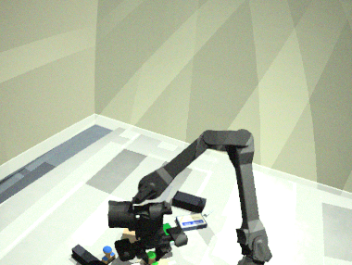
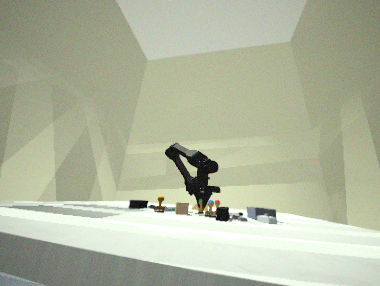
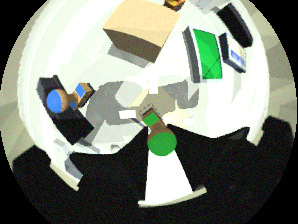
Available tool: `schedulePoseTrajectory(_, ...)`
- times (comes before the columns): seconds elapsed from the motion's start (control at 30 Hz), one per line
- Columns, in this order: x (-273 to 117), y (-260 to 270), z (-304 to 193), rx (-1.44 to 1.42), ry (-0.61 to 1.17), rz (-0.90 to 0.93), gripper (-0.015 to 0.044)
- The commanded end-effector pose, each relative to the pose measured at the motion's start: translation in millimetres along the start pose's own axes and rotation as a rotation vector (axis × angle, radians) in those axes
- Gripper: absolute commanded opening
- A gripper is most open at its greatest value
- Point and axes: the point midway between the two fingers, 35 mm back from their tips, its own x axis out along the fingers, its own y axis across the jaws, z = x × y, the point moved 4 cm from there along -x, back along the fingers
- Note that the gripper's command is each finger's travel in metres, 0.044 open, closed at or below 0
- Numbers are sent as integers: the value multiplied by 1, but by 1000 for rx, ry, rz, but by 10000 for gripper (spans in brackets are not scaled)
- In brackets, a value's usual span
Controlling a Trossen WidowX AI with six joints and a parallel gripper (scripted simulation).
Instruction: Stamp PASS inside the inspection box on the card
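My hand [image 1: 159, 254] [image 2: 201, 209] [image 3: 157, 128] pinches the green-knobbed stamp [image 1: 152, 255] [image 2: 200, 202] [image 3: 162, 143]; I can't make out its printing face. The green pad [image 3: 207, 54] lies in its open case.
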Motion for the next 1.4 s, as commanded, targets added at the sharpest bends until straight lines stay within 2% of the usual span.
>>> schedulePoseTrajectory(0.0,-3,1,1,5,-2,4,0)
schedulePoseTrajectory(0.5,-9,1,1,5,-2,4,0)
schedulePoseTrajectory(1.37,-50,2,0,4,0,6,0)
